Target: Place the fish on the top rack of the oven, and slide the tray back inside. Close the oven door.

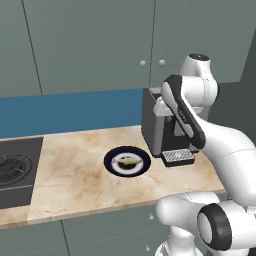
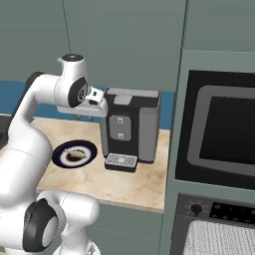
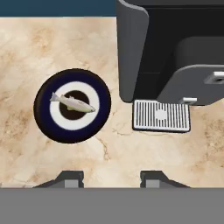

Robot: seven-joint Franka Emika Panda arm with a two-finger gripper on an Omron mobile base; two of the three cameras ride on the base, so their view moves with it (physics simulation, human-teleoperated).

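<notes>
- The fish (image 3: 72,103) is seen lying flat across the middle of a dark blue-rimmed plate (image 3: 43,122), which rests on the marble counter (image 1: 75,175); the fish has not yet been picked up.
- The plate is set just to the left of a coffee machine (image 2: 130,127), near its drip grille (image 3: 161,116) but apart from it, so free room is left around the fish for an approach from above.
- The gripper (image 3: 109,178) is held high over the counter with nothing between its fingertips (image 3: 70,178); the jaws are judged to be open.
- In the hand view the gripper is pointed straight down at the counter, and the fish lies to the left of the gripper's line, so a shift to the left would be needed before a descent.
- In the right base view the hand is seen up beside the top of the coffee machine, well above the plate, presumably kept high so that the machine is cleared.
- The oven (image 2: 219,134) is built into the tall cabinet at the right, with a windowed black front; lower down, a wire-grid surface (image 2: 219,239) is visible below a knob panel (image 2: 219,209), and it is taken to be the top rack, though this cannot be settled.
- The task is judged to be at its very start: the fish must first be grasped, and the jaws are already parted for that.
</notes>
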